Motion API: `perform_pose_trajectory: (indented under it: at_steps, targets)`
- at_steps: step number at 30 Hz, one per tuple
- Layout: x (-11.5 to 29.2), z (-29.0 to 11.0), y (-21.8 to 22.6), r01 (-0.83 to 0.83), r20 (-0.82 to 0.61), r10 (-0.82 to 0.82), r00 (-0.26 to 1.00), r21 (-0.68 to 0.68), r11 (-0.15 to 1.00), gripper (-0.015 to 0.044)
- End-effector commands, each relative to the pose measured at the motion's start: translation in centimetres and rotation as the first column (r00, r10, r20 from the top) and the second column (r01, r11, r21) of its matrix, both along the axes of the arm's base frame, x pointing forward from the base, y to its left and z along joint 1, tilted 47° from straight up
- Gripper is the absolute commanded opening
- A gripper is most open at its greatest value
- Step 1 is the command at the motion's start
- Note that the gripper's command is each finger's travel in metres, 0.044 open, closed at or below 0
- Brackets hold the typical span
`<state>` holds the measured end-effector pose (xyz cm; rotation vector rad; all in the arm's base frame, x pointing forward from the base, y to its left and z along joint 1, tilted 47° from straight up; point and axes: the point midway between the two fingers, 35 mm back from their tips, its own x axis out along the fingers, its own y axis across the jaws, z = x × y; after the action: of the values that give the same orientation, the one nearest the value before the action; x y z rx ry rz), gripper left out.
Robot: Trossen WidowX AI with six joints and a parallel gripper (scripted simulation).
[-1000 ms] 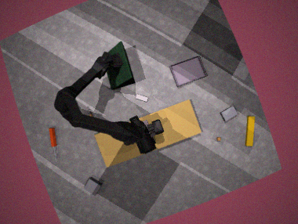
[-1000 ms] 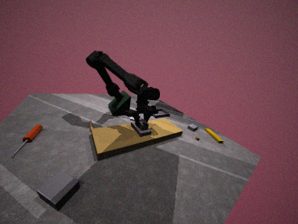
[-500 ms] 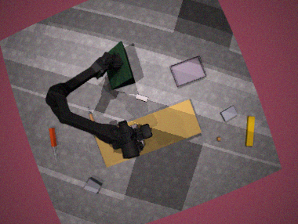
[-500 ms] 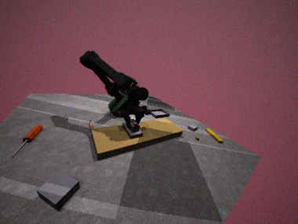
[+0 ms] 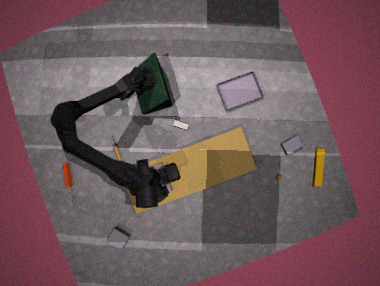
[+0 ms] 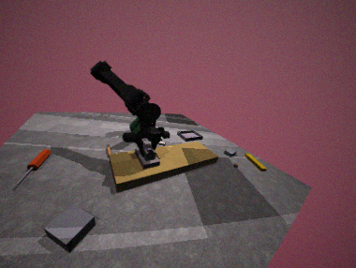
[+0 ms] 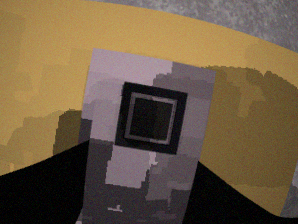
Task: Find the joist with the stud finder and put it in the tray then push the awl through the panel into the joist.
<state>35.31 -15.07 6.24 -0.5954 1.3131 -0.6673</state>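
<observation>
My gripper is shut on the stud finder, a pale grey-lilac slab with a black-framed square window. The window looks dark in the wrist view. The stud finder is flat on or just above the left part of the yellow-tan floor panel; the arm hides most of it from above. The awl, with an orange-tan handle, lies beyond the panel's left end. The shallow tray holds nothing visible. No joist shows.
A dark green block stands by the arm's base. A red-orange screwdriver lies left. A white block lies behind the panel. Grey blocks, a yellow bar and a small brown piece lie around it.
</observation>
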Motion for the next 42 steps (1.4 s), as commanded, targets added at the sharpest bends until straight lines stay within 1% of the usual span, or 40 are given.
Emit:
perform_pose_trajectory:
  at_steps: [1,19,31,42]
  targets:
    - [-0.1,1.2,-1.1,0.002,0.001,-0.002,1.0,-0.002,1.0,0.0]
    - [-0.8,5.9,-5.4,0.002,0.001,-0.002,1.0,-0.005,1.0,0.0]
    - [-0.6,5.6,-4.9,0.004,0.004,-0.004,1.0,-0.003,1.0,0.0]
    - [0.5,9.3,-1.3,0.005,0.002,-0.005,1.0,0.003,1.0,0.0]
